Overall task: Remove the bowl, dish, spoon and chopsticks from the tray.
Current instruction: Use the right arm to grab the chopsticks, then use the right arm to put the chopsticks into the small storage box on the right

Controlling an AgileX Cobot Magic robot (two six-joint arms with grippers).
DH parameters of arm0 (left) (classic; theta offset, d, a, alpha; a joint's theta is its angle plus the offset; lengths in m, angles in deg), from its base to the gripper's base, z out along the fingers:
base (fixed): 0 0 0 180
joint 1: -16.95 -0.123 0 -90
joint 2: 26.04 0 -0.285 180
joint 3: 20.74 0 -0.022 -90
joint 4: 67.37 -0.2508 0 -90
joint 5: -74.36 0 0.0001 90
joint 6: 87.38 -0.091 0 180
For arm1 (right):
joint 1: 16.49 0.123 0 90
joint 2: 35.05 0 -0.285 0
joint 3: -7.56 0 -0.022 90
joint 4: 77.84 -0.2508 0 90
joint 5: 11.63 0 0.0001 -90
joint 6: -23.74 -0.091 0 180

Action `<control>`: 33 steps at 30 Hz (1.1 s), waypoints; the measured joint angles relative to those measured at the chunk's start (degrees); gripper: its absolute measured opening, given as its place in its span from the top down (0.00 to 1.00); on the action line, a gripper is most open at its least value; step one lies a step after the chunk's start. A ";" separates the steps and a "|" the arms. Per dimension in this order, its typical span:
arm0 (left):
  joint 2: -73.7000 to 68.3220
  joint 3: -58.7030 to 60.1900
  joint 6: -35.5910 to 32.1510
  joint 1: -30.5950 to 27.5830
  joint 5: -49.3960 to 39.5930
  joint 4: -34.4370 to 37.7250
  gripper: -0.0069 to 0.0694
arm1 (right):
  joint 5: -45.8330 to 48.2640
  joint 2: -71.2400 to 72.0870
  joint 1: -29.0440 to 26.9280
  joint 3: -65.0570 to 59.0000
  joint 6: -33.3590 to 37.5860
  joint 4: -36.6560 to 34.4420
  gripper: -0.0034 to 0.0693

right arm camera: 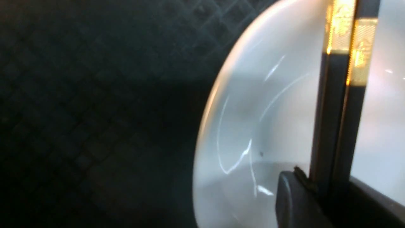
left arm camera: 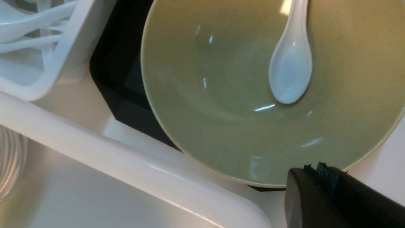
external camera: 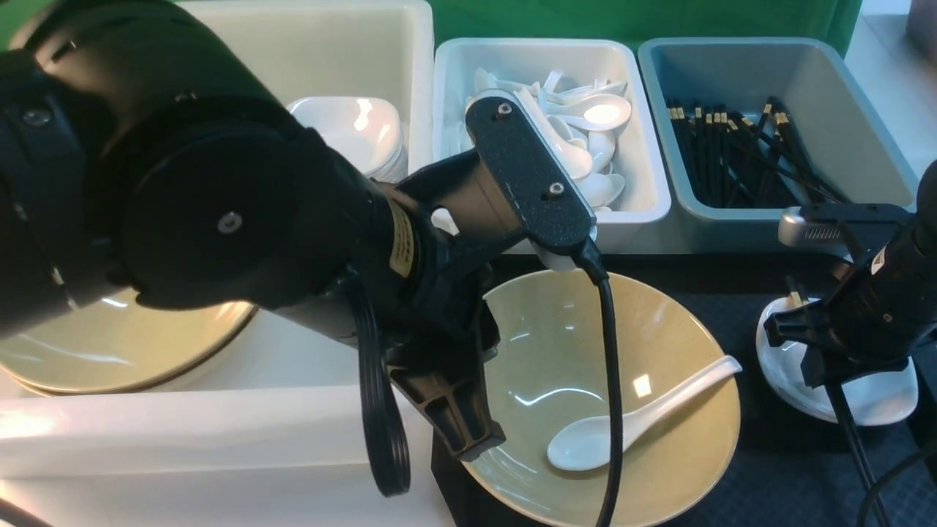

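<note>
- Nearest the robot, the black tray (external camera: 790, 468) lies to the right of a big white tub (external camera: 219, 424), their edges close together.
- On the tray's left part sits the bowl (external camera: 556, 344), wide and olive-yellow, its rim reaching past the tray's near left corner.
- Inside the bowl lies the spoon (external camera: 585, 446), scoop down in the hollow, handle leaning up on the right wall.
- At the bowl's left rim hangs the left hand (external camera: 468, 435), fingers pressed together and holding nothing. Whether it touches the rim I cannot tell.
- In the tub's near left corner rest stacked bowls (external camera: 110, 351) of the same colour.
- Farther right on the tray stands the dish (external camera: 878, 399), small and white, close beside the bowl.
- Over the dish is the right hand (external camera: 801, 344), pinching the chopsticks (right arm camera: 332, 110) side by side. Their gold bands show above the dish.
- At the tub's far end sit stacked dishes (external camera: 359, 132).
- Beyond the tray a white bin (external camera: 644, 197) holds loose spoons (external camera: 593, 117).
- To its right, a grey-blue bin (external camera: 864, 110) holds spare chopsticks (external camera: 732, 154).
</note>
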 joint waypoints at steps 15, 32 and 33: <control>2.90 5.83 4.18 -5.89 5.87 3.06 0.92 | 7.35 0.57 -0.01 32.86 10.46 0.00 0.74; 2.92 5.83 7.32 -5.89 5.33 6.88 0.92 | 2.04 -36.44 -3.83 71.80 0.15 0.00 0.68; 2.92 5.83 7.32 -5.89 5.27 6.88 0.92 | 2.25 -36.65 -3.80 71.98 0.09 0.00 0.67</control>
